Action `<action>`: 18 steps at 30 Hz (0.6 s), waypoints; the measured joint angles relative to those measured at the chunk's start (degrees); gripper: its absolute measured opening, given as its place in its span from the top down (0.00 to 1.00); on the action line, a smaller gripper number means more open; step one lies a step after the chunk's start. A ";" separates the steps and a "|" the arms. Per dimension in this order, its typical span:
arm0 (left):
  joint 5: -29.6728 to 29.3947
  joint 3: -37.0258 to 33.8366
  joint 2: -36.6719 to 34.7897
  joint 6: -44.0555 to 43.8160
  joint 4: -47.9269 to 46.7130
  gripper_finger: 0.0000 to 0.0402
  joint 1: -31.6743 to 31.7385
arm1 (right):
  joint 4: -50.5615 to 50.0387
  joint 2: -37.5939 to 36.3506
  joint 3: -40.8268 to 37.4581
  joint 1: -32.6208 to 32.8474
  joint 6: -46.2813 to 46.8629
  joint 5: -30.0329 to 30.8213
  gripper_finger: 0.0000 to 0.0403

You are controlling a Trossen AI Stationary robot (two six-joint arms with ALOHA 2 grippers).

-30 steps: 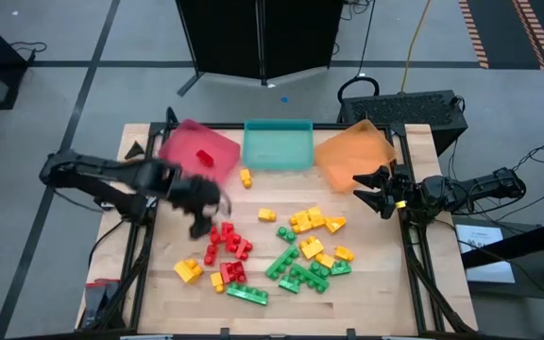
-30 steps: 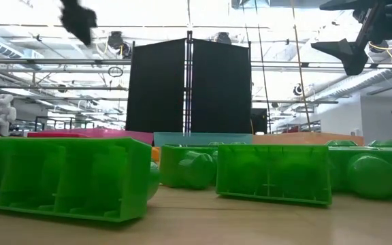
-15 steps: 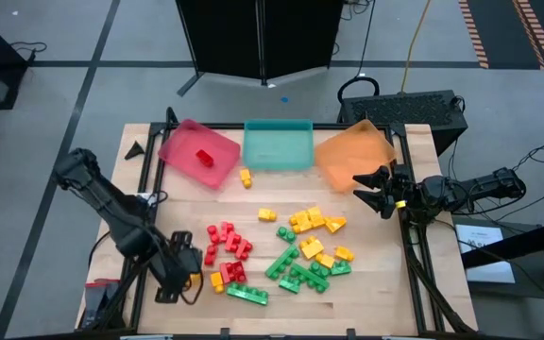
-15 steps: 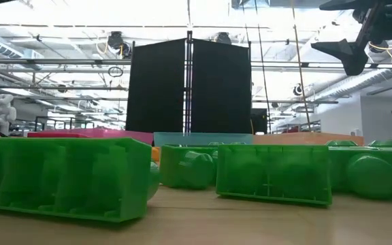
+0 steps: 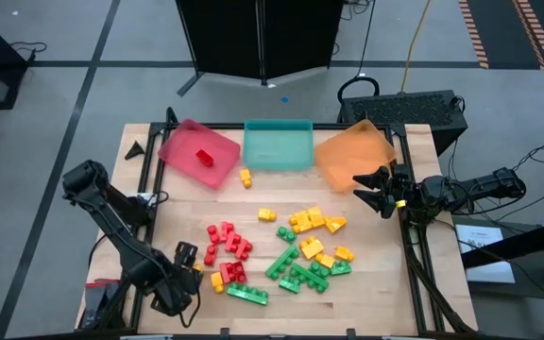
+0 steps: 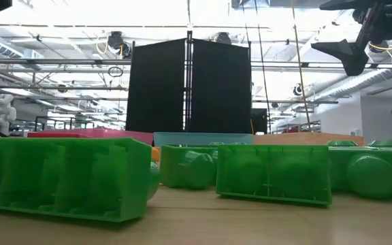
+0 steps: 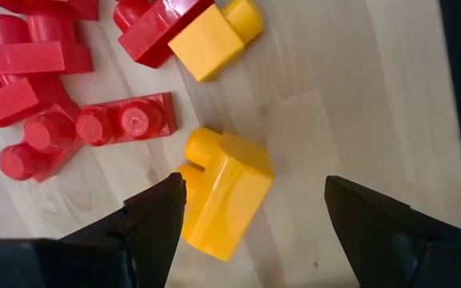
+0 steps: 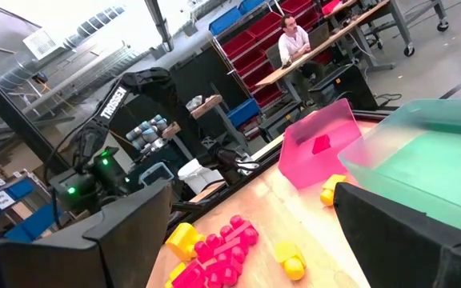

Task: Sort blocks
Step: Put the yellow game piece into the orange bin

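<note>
now left gripper (image 7: 250, 212) open over yellow block (image 7: 224, 194), jaws astride it; next lower, close. right gripper (image 5: 374, 192) open, waiting beside orange tray (image 5: 352, 151).

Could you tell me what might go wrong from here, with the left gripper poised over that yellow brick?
1. The left gripper is open around the yellow brick, which lies skewed between the fingers; closing might twist it or let it slip out.
2. A red brick sits just beside it, so a finger could nudge or catch that one too.
3. The red tray is far across the table and already holds one red brick; a yellow brick dropped there would be mis-sorted.
</note>
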 joint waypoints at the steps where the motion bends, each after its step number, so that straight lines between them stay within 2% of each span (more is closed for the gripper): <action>1: -0.38 -0.05 0.25 0.08 0.20 0.25 -0.02 | 0.00 0.00 0.00 0.00 -0.01 0.00 0.15; 13: 1.59 -6.79 0.20 1.17 2.86 0.25 0.08 | 0.00 0.02 0.00 0.01 1.50 0.02 0.15; 18: 2.20 -9.43 0.18 3.42 7.49 0.25 0.21 | 0.00 0.02 0.00 -0.01 1.50 0.02 0.15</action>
